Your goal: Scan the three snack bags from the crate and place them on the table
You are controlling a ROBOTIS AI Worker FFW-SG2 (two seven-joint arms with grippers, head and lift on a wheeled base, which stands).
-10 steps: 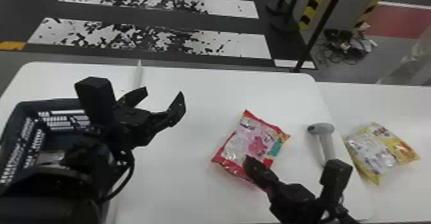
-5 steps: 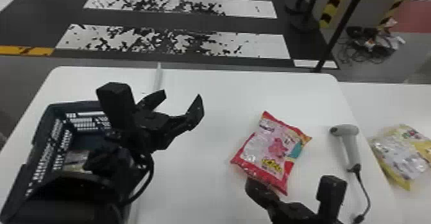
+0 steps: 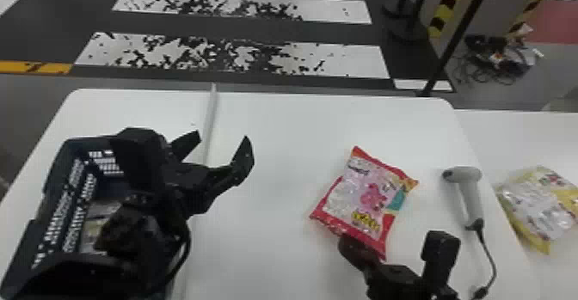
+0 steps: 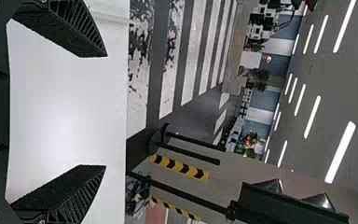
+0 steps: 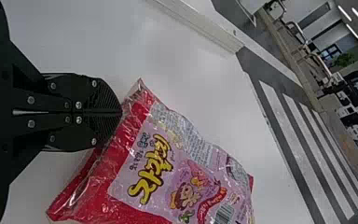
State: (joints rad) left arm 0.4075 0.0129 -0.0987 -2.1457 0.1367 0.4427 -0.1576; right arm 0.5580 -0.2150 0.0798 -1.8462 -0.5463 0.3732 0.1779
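My left gripper [image 3: 221,155] is above the table beside the crate [image 3: 64,148], its arm reaching over the crate; in the left wrist view this gripper [image 4: 100,111] is open with nothing between its fingers. Inside the crate lies a pale, yellowish snack bag [image 3: 92,230], partly hidden by the arm. My right gripper [image 3: 350,249] is at the near edge of the red and pink snack bag [image 3: 365,196] on the table. The right wrist view has that gripper [image 5: 121,112] shut on the red border of the bag [image 5: 182,172]. A yellow snack bag [image 3: 542,204] lies farther right.
A grey hand scanner [image 3: 471,191] with a black cable stands between the red and yellow bags, near the right edge of the white table [image 3: 275,123]. A raised pale strip [image 3: 210,118] runs along the table beside the crate. Another white surface adjoins on the right.
The head view has shifted, so the table's things appear farther right. My left gripper has moved left, closer to the crate. My right gripper has come down at the red bag's near edge.
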